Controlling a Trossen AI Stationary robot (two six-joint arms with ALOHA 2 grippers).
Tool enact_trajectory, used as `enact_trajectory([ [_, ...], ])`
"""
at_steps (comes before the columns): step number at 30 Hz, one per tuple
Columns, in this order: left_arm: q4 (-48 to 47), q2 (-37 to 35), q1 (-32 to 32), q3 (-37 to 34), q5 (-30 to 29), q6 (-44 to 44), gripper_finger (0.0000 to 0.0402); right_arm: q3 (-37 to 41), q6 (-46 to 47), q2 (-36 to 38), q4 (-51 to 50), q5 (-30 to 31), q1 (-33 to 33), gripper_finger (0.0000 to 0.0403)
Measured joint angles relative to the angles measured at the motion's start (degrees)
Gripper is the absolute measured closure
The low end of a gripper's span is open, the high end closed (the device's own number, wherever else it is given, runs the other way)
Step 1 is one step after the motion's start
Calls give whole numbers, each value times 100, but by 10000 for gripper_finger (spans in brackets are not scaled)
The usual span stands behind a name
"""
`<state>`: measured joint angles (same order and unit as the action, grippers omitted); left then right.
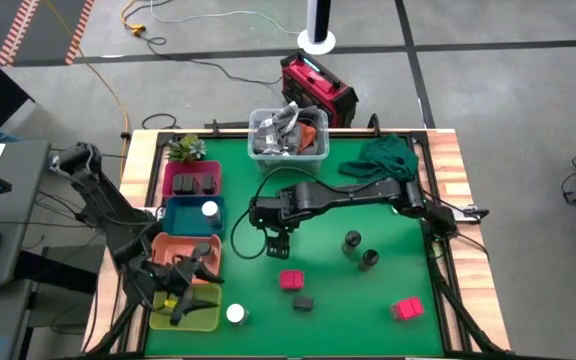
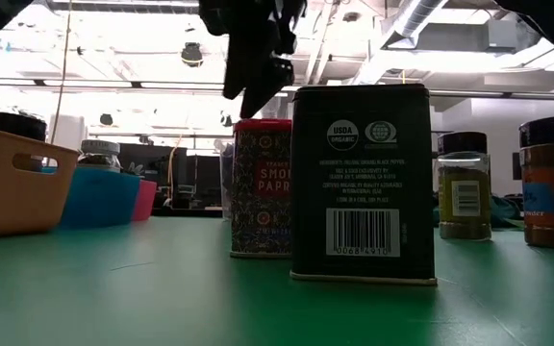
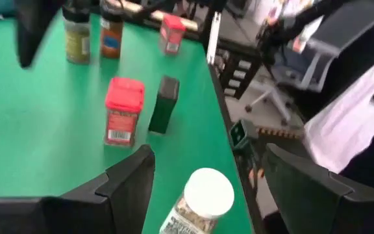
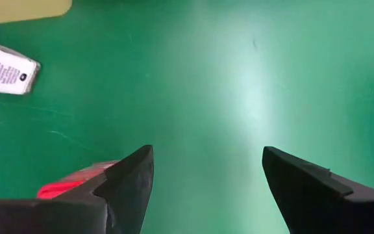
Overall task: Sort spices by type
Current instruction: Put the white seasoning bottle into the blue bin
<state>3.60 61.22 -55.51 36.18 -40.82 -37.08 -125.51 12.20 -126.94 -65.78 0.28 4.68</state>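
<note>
My right gripper [image 1: 279,245] [image 4: 206,153] hangs open above the green mat, just far of a pink-red box [image 1: 291,279] whose edge [image 4: 76,179] shows beside one finger; in the low view the gripper [image 2: 258,67] is above that box [image 2: 263,187]. A black box [image 1: 303,301] [image 2: 362,183] stands near it. My left gripper [image 1: 190,283] [image 3: 206,156] is open over the yellow tray [image 1: 208,322], pointing at a white-topped jar [image 1: 236,314] [image 3: 203,195] that stands on the mat ahead of its fingers. Two dark jars [image 1: 352,242] and another pink-red box [image 1: 407,309] stand to the right.
Down the left side sit a pink tray [image 1: 171,180] with black boxes, a blue tray [image 1: 180,222] with a white-topped jar [image 1: 210,210], and an orange tray [image 1: 173,243]. A clear bin [image 1: 288,150], a green cloth [image 1: 388,155] and a small plant [image 1: 183,150] lie along the far edge.
</note>
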Motion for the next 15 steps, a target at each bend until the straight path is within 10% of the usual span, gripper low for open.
enact_trajectory([
  [15,-1203,1645,284,1416,864,858,127,0,146,407,-200,487,-265,92],
])
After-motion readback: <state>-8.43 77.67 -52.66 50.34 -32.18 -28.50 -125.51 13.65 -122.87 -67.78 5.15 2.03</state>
